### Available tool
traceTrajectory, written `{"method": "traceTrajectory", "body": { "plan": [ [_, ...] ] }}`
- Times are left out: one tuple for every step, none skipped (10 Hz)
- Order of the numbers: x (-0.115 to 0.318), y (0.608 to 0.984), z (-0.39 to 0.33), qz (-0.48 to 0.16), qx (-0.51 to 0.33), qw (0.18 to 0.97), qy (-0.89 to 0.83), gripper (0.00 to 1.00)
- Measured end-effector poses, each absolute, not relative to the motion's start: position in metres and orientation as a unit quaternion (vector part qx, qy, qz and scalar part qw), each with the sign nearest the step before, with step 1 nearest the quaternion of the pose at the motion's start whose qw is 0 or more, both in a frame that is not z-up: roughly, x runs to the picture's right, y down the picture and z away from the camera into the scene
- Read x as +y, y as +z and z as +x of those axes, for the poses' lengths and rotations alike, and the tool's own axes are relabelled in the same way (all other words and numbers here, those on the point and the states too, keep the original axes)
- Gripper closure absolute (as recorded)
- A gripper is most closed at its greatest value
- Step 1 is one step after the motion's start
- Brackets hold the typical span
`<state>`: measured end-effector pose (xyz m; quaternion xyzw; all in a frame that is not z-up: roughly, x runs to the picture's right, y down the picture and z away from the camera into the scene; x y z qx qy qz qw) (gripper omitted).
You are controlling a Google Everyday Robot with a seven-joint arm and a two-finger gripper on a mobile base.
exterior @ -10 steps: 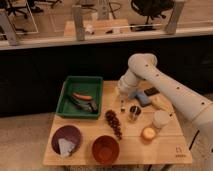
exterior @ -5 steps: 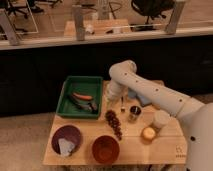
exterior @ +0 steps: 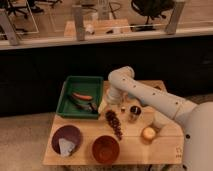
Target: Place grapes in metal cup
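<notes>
Dark, elongated grapes (exterior: 114, 123) are lying mid-bench near the shiny metal cup (exterior: 134, 113), the gripper (exterior: 121, 106) hovering just behind them, its state untellable, the green tray (exterior: 75, 83) holding a carrot (exterior: 82, 96).

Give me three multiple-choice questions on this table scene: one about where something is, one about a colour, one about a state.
1. Where is the tool?
A. Just right of the green tray, behind the grapes
B. Down inside the green tray
C. Resting in the metal cup

2. What colour is the tray?
A. Red
B. Green
C. White

3. What state is the metal cup in?
A. Tipped on its side
B. Upright, with the grapes outside it on the table
C. Hanging from the tool

Answers:
1 A: the arm bends down beside the tray's right wall, and the bunch lies nearer the camera.
2 B: its rim and floor are plainly green.
3 B: the cup's dark mouth faces up, and the whole bunch lies to its left.
</notes>
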<state>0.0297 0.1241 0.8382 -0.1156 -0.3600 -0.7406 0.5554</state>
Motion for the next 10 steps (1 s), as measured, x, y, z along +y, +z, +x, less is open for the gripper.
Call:
{"method": "traceTrajectory", "body": {
  "plan": [
    [0.13, 0.842, 0.032, -0.112, -0.361, 0.55, -0.745, 0.25],
    [0.133, 0.844, 0.034, -0.109, -0.362, 0.546, -0.747, 0.25],
    [0.139, 0.846, 0.037, -0.109, -0.363, 0.54, -0.751, 0.25],
    [0.142, 0.849, 0.039, -0.111, -0.359, 0.536, -0.756, 0.25],
    [0.146, 0.852, 0.041, -0.113, -0.354, 0.531, -0.762, 0.25],
    [0.148, 0.854, 0.042, -0.114, -0.348, 0.528, -0.766, 0.25],
    [0.153, 0.859, 0.046, -0.117, -0.341, 0.524, -0.771, 0.28],
    [0.159, 0.864, 0.049, -0.124, -0.332, 0.519, -0.778, 0.35],
    [0.166, 0.868, 0.046, -0.129, -0.325, 0.508, -0.787, 0.48],
    [0.169, 0.869, 0.045, -0.131, -0.322, 0.503, -0.791, 0.56]
  ]
}}
